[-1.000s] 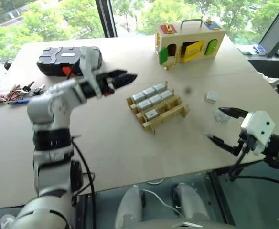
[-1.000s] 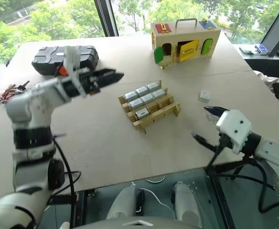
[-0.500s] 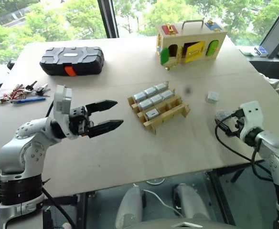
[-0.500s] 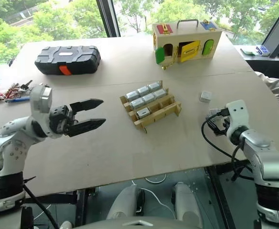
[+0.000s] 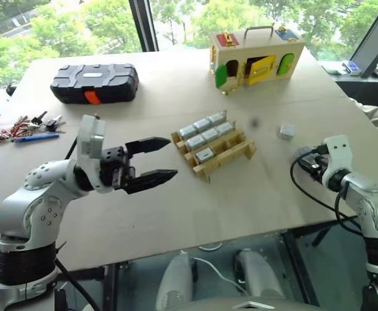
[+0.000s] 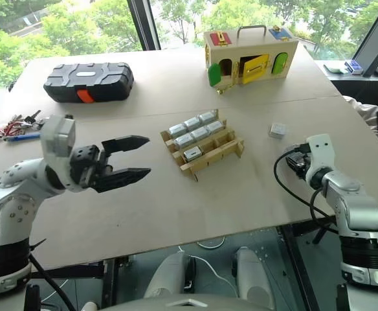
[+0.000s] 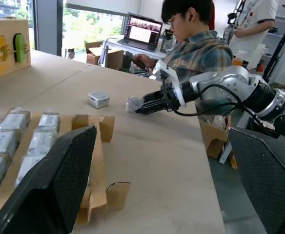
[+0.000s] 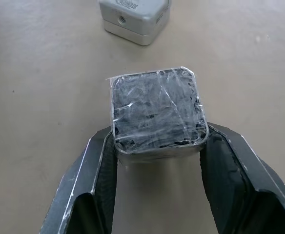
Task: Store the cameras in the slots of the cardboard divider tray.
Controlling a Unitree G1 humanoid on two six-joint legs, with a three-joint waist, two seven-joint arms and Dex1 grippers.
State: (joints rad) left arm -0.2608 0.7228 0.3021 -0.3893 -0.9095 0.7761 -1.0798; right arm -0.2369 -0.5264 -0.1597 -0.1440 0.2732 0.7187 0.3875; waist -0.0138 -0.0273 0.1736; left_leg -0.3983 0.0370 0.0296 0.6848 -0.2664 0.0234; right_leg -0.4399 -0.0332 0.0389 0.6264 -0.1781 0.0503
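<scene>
1. The right gripper [image 8: 157, 146] is down on the table [image 5: 176, 207] near its right edge, and it's clamped on a camera [image 8: 157, 109]. In the right wrist view that one is wrapped in crinkly clear plastic, its dark face up, with a black finger pressed against each side.
2. Another camera [image 5: 286, 131] sits loose on the table just beyond the held one. They're close but not touching.
3. The cardboard divider tray [image 5: 231, 155] is around the middle of the table, turned at an angle. Seven cameras [image 5: 205, 135] are already sitting in its slots: two rows of three at the back and a single one [image 5: 204, 155] in the next row. The front slots look empty.
4. The left gripper [image 5: 151, 162] hangs above the table to the left of the tray, pointing toward it. Its fingers are spread wide with nothing between them, and it's well apart from the tray.
5. A black plastic case [image 5: 95, 82] with an orange latch is at the far left of the table. A bunch of keys [image 5: 27, 126] lies at the left edge.
6. A wooden box [image 5: 257, 50] with coloured doors and a handle stands at the back.
7. In the left wrist view a person in a plaid shirt [image 7: 201, 48] sits beyond the table's right side, and there's a laptop [image 7: 142, 31] behind them.
</scene>
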